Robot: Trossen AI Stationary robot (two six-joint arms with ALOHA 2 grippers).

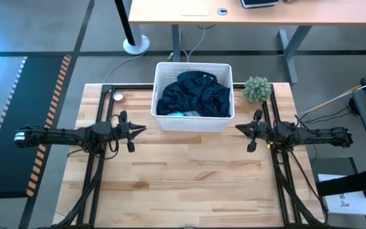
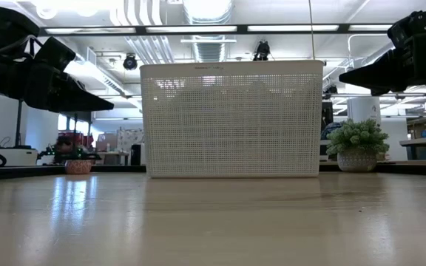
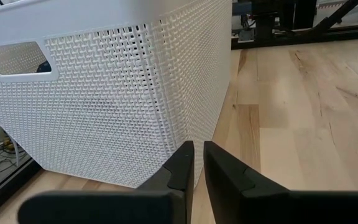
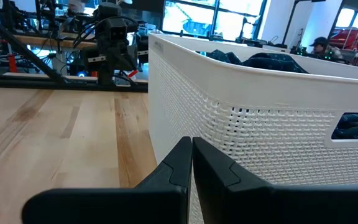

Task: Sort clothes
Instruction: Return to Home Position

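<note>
My left gripper (image 1: pixel 140 130) hangs over the table just off the basket's front-left corner, fingers nearly pressed together with a thin slit between them, pinching nothing; my right gripper (image 1: pixel 241 128) mirrors it off the front-right corner, fingers pressed fully together, also empty; both point inward toward each other, roughly level with the basket's front wall.

Key relation: the clothes (image 1: pixel 194 94) sit inside the white basket (image 1: pixel 193 121), so they lie inward and toward the far side from either gripper, and over the rim rather than level with me; both arms look about equally near, I judge either could go, and it must lift above the rim first; the heap runs a little longer across the basket than front to back.

Materials: top garment is navy with small dots, soft, crumpled into rolled folds, no clear edge to take; a bit of teal or light blue (image 1: pixel 178 114) peeks at the front; basket is stiff white plastic, fine mesh walls, slot handle; table (image 1: pixel 189 184) is pale wood planks, smooth; small fuzzy green plant (image 1: pixel 257 88) in a pot beside the basket's right back corner.
</note>
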